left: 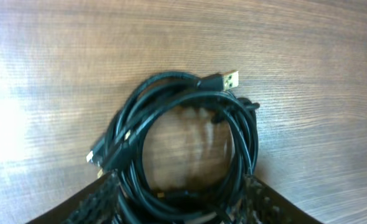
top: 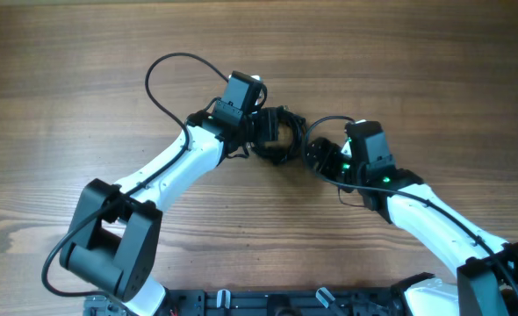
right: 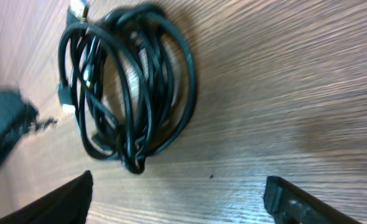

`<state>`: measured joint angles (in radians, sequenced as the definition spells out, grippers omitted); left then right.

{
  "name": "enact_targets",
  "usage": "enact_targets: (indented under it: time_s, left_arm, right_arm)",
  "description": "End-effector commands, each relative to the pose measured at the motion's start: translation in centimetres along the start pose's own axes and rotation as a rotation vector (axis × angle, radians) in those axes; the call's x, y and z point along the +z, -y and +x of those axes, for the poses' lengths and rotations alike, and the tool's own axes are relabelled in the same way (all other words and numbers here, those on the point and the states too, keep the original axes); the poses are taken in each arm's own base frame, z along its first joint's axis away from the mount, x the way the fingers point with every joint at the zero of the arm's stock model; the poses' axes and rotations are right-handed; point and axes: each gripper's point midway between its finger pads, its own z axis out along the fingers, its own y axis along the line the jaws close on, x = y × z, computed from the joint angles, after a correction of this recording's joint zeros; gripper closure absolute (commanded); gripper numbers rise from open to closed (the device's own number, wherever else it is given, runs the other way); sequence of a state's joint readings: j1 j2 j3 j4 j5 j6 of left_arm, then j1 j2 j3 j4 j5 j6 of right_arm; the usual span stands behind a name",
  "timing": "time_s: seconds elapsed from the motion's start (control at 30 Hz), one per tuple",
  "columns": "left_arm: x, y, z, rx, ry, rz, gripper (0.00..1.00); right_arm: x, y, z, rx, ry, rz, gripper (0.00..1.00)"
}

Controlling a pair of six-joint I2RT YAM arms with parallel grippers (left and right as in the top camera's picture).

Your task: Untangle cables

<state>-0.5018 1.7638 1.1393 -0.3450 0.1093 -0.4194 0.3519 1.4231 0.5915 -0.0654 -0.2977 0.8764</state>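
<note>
Left arm extended from base at table's near-left corner, elbow bent, wrist over cables [top: 276,136].
Left gripper [left: 183,193]: jaws spread, hovering above left edge of coil.
Right arm angled in from near-right, wrist low.
Right gripper [right: 178,182] sat just beside coil, jaws wide apart, holding nothing.
Cables lay as one looped bundle on wooden table [top: 83,70], between both grippers.
Metal plug [left: 230,79] poked out at far edge of coil.

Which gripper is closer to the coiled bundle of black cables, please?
Left. The left gripper hovers above the left edge of the cable bundle; the right gripper sits open just short of it, with bare table between.
</note>
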Motion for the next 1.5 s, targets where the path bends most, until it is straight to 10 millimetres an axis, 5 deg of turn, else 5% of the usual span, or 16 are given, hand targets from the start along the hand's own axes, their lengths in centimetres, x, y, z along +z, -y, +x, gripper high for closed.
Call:
enact_targets:
  time_s: [0.0, 0.1, 0.17, 0.57, 0.87, 0.93, 1.47]
  left_arm:
    - [1.6, -0.8, -0.7, 0.131, 0.023, -0.030, 0.40]
    - [3.3, -1.4, -0.1, 0.147, 0.000, -0.040, 0.41]
    - [4.3, -1.8, 0.5, 0.145, -0.016, -0.047, 0.41]
    - [5.2, -2.3, 0.5, 0.189, -0.016, -0.050, 0.41]
    - [5.2, -2.2, 0.4, 0.189, -0.013, -0.049, 0.43]
    - [5.2, -2.2, 0.4, 0.189, -0.013, -0.049, 0.43]
    - [5.2, -2.2, 0.3, 0.189, -0.010, -0.047, 0.42]
  right_arm:
    - [0.5, -1.1, 1.5, -0.082, -0.043, -0.033, 0.16]
    - [0.7, -1.9, 2.2, -0.138, -0.042, -0.042, 0.27]
    - [0.8, -1.7, 2.1, -0.181, -0.015, -0.014, 0.43]
    - [3.4, -3.9, 2.7, -0.342, 0.030, -0.074, 0.44]
    - [3.4, -4.6, 1.8, -0.333, 0.073, -0.092, 0.70]
    - [3.7, -3.4, 1.6, -0.350, 0.084, -0.039, 0.84]
    - [4.6, -3.0, 2.0, -0.302, 0.062, -0.038, 0.78]
